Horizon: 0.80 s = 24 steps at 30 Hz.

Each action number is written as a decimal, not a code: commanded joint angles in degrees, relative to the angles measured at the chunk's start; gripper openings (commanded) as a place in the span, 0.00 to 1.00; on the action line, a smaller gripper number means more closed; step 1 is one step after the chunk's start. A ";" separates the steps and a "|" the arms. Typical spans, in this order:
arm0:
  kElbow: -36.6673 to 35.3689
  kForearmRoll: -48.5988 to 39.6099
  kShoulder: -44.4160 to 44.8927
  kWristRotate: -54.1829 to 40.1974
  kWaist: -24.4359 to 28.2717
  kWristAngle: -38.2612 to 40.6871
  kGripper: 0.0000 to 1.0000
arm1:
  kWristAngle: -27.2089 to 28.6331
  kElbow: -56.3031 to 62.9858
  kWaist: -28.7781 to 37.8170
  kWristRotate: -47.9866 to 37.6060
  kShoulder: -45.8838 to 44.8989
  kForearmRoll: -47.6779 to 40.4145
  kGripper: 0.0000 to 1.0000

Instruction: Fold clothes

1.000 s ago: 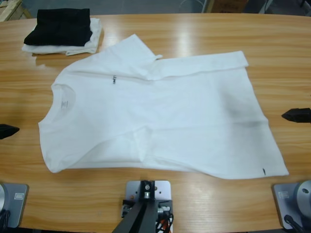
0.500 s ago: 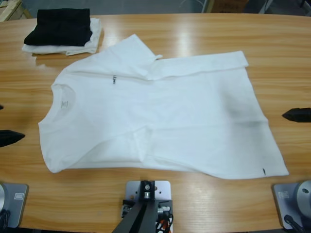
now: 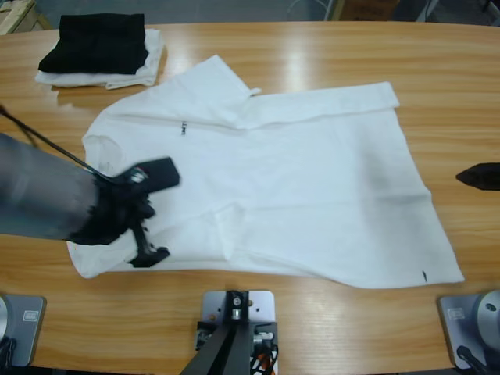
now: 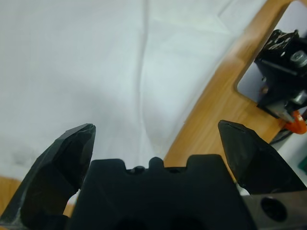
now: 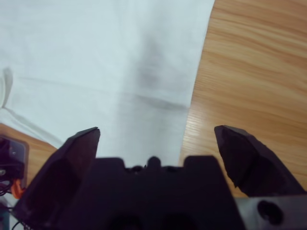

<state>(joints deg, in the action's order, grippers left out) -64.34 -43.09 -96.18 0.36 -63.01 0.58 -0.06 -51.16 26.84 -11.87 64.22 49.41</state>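
The white T-shirt (image 3: 258, 187) lies spread flat across the middle of the wooden table (image 3: 328, 47), collar toward the table's left end and hem toward the right, one sleeve angled up toward the far edge; it is laid open like this, presumably, so that each arm has an edge within reach for a fold. At the far left corner a black folded garment (image 3: 95, 43) rests on top of a white folded piece (image 3: 141, 70), well apart from the shirt and probably set aside as a finished pile. Over the shirt's collar end hangs the left gripper (image 3: 151, 215), its jaws spread wide with nothing between them; the left wrist view looks down on white cloth with a long crease and the near hem beside bare wood, which suggests it is lining up on the shoulder or the near sleeve edge. At the right edge only the dark tip of the right gripper (image 3: 478, 176) shows, clear of the cloth; in the right wrist view its jaws are likewise wide apart and empty, aimed at the shirt's hem edge where it meets the wood, seemingly ready to take that end.
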 commanded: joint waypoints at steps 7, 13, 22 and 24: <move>-1.59 12.49 -15.33 -1.42 -0.53 3.27 0.82 | -1.52 1.86 0.67 -0.93 1.68 -0.68 0.86; -2.05 12.94 -16.32 -1.96 2.70 7.58 0.63 | -1.88 1.51 0.75 -0.88 4.08 -0.63 0.86; -1.91 12.85 -18.51 -2.80 5.30 11.29 0.62 | -1.88 1.42 0.74 -0.88 4.71 -0.56 0.85; -1.51 12.85 -19.00 -3.03 5.39 12.64 0.62 | -1.88 1.42 0.74 -0.88 4.88 -0.58 0.85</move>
<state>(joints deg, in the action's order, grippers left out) -66.08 -30.94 -110.55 -1.50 -58.85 9.49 -0.94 -51.10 26.92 -12.11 67.25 49.31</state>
